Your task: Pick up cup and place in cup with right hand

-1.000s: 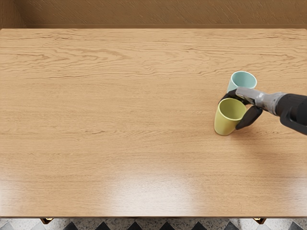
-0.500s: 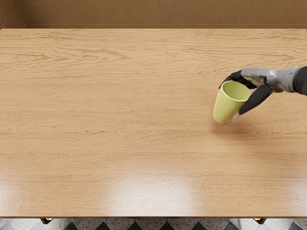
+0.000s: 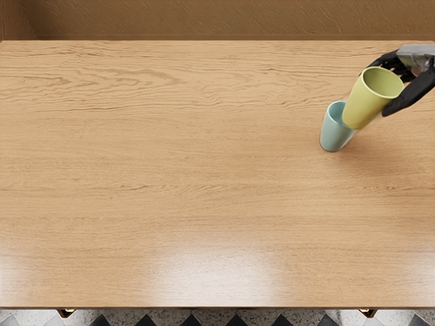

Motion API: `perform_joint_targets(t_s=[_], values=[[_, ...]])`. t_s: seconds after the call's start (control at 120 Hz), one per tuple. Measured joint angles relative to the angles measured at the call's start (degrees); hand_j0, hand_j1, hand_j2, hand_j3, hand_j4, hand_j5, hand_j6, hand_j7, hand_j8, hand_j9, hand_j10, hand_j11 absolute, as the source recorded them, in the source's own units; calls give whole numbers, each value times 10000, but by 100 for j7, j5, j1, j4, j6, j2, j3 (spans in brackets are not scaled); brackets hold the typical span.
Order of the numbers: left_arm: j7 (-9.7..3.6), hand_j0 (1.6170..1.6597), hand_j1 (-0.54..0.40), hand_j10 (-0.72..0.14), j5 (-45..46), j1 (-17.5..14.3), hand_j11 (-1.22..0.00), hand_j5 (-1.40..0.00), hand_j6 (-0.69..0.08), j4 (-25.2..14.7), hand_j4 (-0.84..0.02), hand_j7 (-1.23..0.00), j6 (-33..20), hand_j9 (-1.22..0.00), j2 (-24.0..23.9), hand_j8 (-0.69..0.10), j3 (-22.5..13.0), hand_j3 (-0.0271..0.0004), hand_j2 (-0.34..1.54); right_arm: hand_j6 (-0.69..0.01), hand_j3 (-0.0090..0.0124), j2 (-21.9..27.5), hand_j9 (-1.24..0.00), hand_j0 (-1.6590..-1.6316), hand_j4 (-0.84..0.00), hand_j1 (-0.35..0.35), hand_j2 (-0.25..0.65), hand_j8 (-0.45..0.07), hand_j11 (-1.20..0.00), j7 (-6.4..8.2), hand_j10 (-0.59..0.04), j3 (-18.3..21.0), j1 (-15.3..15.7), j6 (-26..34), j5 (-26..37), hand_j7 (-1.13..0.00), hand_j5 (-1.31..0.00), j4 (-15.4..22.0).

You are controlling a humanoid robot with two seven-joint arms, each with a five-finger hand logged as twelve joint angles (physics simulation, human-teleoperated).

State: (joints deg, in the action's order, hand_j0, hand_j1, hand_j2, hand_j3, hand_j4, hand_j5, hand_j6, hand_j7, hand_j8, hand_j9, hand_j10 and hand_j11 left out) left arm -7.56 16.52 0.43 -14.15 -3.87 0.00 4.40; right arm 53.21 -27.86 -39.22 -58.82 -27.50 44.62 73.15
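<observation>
My right hand (image 3: 395, 87) is at the upper right with its black fingers closed around the yellow-green cup (image 3: 369, 100). That cup is raised off the table and leans, its mouth toward the upper right and its base toward the lower left. Behind its base stands the light teal cup (image 3: 333, 133), upright on the table, with the right part of its rim covered from view. Whether the two cups touch cannot be told.
The wooden table (image 3: 170, 156) fills most of the view. Its front edge runs along the bottom, with tiled floor beyond it, and a brown wall (image 3: 217, 19) rises behind the far edge.
My right hand has carried the yellow-green cup up from the table and toward the upper right. The teal cup, hidden half a second ago, shows again.
</observation>
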Motion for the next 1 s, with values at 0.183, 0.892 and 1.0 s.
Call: perform_joint_targets(t_s=[0.183,0.892,1.0], values=[[0,16581,3491,0,0,-3,1,1,-1,0,-1,1,0,1,0,-1,0,1,-2,-3165,7,-86,-5784,-16574,-3958,997,-408,-3496,-5777,4,-4173,13,-91,47,-17,-5637,-5750,-500],[0,16581,3489,0,0,1,-1,-2,-1,0,0,-2,0,-1,0,-1,0,-1,0,-2904,0,-880,-5866,-16555,-3653,1340,-246,-3086,-5873,16,-4174,107,-281,259,11,-5661,-5844,-1465],[0,16581,3489,0,0,1,-2,-3,-1,0,0,-2,0,-2,0,0,1,-1,1,-2880,-1,-859,-5858,-16550,-3669,1386,-212,-3097,-5863,16,-4167,110,-275,232,13,-5645,-5780,-1450]])
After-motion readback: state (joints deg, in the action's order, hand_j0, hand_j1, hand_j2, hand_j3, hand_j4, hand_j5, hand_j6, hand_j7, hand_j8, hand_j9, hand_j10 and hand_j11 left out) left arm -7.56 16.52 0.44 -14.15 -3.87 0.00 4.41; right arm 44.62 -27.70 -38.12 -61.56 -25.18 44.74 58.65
